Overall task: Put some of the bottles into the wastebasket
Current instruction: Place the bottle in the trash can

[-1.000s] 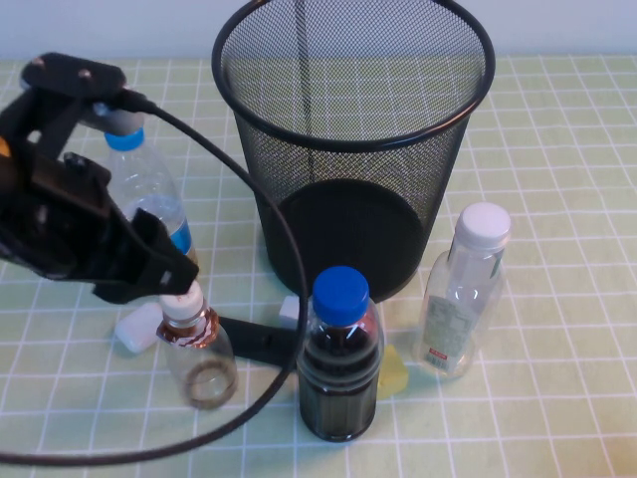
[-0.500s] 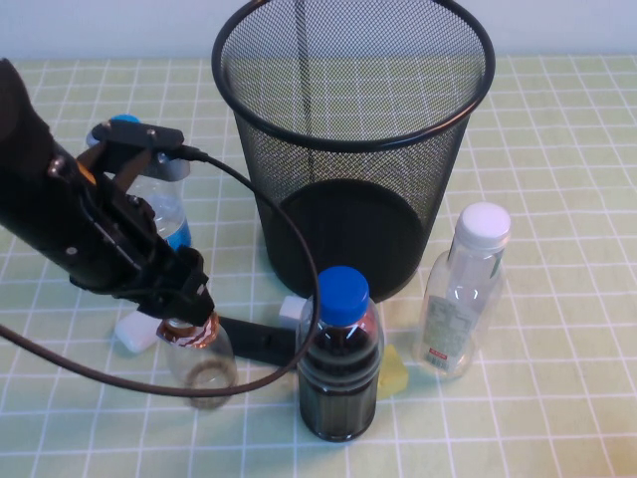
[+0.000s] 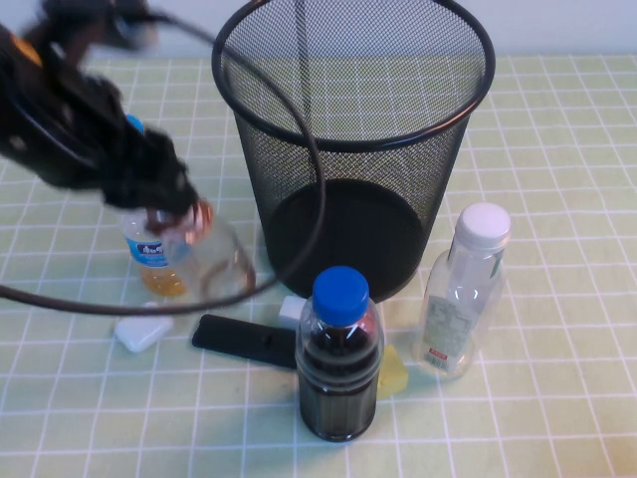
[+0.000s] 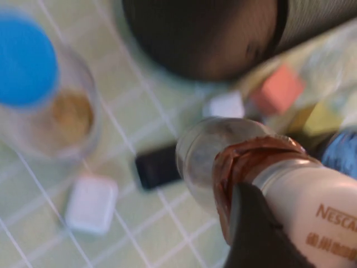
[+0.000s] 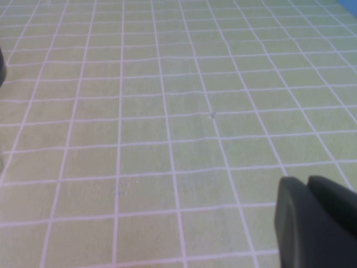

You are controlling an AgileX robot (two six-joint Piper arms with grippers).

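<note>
Now, from left to right:
Left gripper [image 3: 164,199]: left of the wastebasket, raised off the table, clamped on the small bottle's cap and brown neck band; its arm and a black cable loop fill the upper left of the high view.
Small bottle [image 3: 214,261]: held off the table, tilted, base toward the camera, just beside the wastebasket's left wall; the left wrist view shows its white cap [image 4: 312,206] under a dark finger [image 4: 254,234].
Slim bottle [image 3: 151,249]: blue cap, blue label, standing on the table partly behind the gripper and the small bottle.
White case [image 3: 142,332]: lying on the table below the small bottle.
Black slab [image 3: 244,341]: flat on the table, between the white case and the dark bottle.
Wastebasket [image 3: 353,149]: upright at the centre back, black mesh, solid base.
Dark bottle [image 3: 339,358]: blue cap, upright in front of the wastebasket.
Tall bottle [image 3: 460,294]: 1 wide white cap, red-marked label, upright at the wastebasket's right front.
Right gripper [image 5: 315,220]: only a dark tip shows in its wrist view, over bare checked tablecloth [image 5: 167,111]; cannot tell how its fingers stand.
</note>
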